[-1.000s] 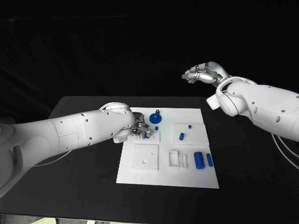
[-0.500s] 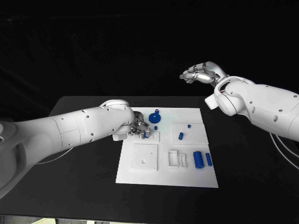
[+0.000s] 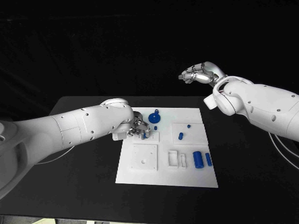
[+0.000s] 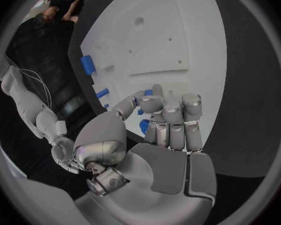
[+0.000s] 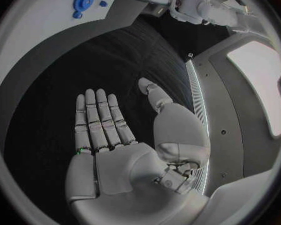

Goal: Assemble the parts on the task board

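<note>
Your left hand [image 3: 138,128] is working low over the task board [image 3: 168,177], at the far left part of it, and its fingers [image 4: 172,116] are curling together around a small blue part [image 4: 144,126]. In the left wrist view you are seeing blue between the fingertips, so I judge that this hand is holding the part; how firmly it is holding, I cannot tell.

Taking the task board as the landmark: the blue gear [image 3: 155,117] is lying near the far edge of the board, just beside the left hand. A short blue peg [image 3: 181,136] is sitting toward the board's right side, in the middle. Two blue cylinders [image 3: 202,159] are lying side by side near the right edge, closer to you, and their long axes are running from the near side to the far side of the board. The square plate [image 3: 145,157] with a hole is lying in the left half of the board, on the near side of the left hand.

Your right hand [image 3: 201,74] is hanging high beyond the far right corner of the board, well apart from it; the right wrist view shows its palm flat, its fingers straight and spread, holding nothing.

So the left hand is much nearer to the work. The coming move, I think, is turning on this: the held part must be going straight down into its seat on the board under the fingers.
</note>
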